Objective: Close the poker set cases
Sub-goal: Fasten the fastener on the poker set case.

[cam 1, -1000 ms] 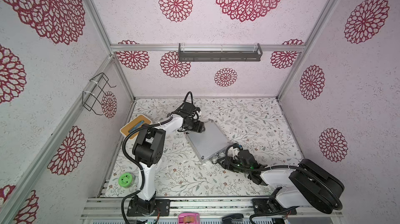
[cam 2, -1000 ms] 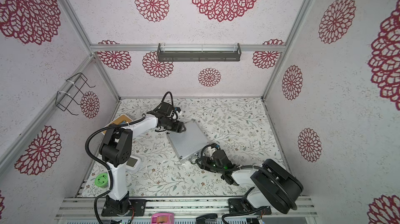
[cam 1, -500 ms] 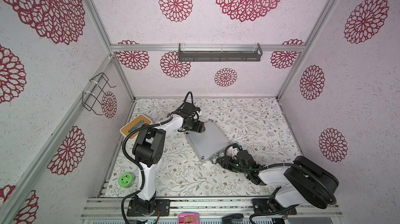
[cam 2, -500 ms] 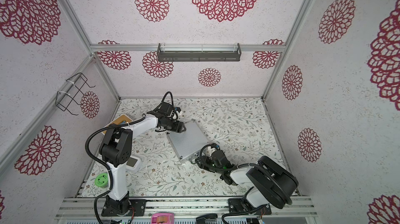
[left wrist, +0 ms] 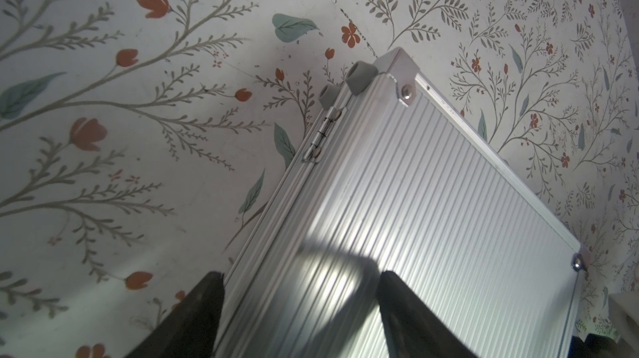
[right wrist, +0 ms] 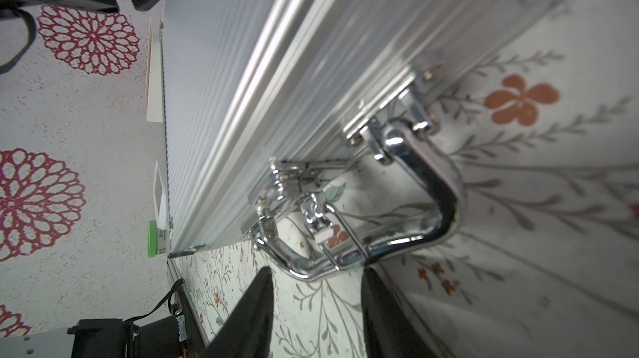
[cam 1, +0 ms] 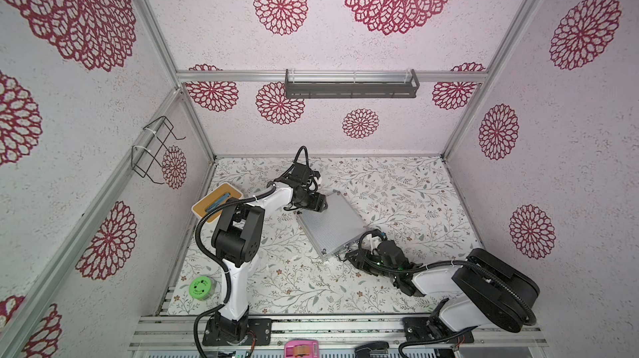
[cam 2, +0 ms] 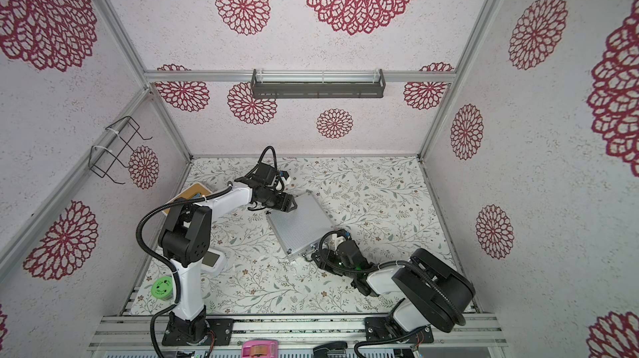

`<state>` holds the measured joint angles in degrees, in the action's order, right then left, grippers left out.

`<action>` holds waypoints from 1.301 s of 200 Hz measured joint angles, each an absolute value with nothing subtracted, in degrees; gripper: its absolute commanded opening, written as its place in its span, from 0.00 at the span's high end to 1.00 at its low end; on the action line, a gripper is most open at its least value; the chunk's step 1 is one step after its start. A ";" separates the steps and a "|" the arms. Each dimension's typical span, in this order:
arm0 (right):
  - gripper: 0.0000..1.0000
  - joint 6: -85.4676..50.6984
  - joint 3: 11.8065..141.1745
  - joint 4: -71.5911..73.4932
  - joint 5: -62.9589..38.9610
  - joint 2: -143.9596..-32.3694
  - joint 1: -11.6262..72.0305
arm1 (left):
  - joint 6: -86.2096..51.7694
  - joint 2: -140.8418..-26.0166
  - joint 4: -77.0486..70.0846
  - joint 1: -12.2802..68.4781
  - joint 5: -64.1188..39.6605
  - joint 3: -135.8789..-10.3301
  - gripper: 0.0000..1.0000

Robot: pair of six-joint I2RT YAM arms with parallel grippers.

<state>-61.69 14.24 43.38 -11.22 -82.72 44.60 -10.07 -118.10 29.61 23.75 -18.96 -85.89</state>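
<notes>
**A:** Top views first. Where is it?

**B:** The poker set case (cam 1: 330, 226) lies flat, lid down, mid-worktop (cam 1: 397, 193). The left tool (cam 1: 320, 202) is at its far left corner, and the right tool (cam 1: 352, 257) is just beside its near right edge.

**A:** Left wrist?

**B:** The left tool is spread, with one finger beside the hinge (left wrist: 323, 131) and one over the lid. It clamps nothing, so I'd guess a shove could slide the case.

**A:** Right wrist?

**B:** The right tool is spread and empty, just short of the handle (right wrist: 439, 179). The latch (right wrist: 311, 214) hangs loose. Reaching in, it may snag the handle instead.
</notes>
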 measured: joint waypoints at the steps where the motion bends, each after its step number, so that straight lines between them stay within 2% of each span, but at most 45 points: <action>1: 0.58 -61.69 14.24 43.38 -11.18 -82.67 44.60 | -10.07 -118.10 29.61 23.75 -18.96 -85.89 0.26; 109: 0.58 -62.08 14.81 40.97 -10.50 -80.86 44.73 | -10.04 -118.10 29.63 23.75 -18.76 -85.89 0.27; 181: 0.58 -61.19 20.34 36.18 -10.24 -76.66 44.80 | -10.04 -118.08 29.58 23.75 -18.76 -85.89 0.26; 260: 0.58 -59.59 24.62 40.93 -11.79 -82.50 44.69 | -9.85 -118.08 29.50 23.75 -18.70 -85.91 0.26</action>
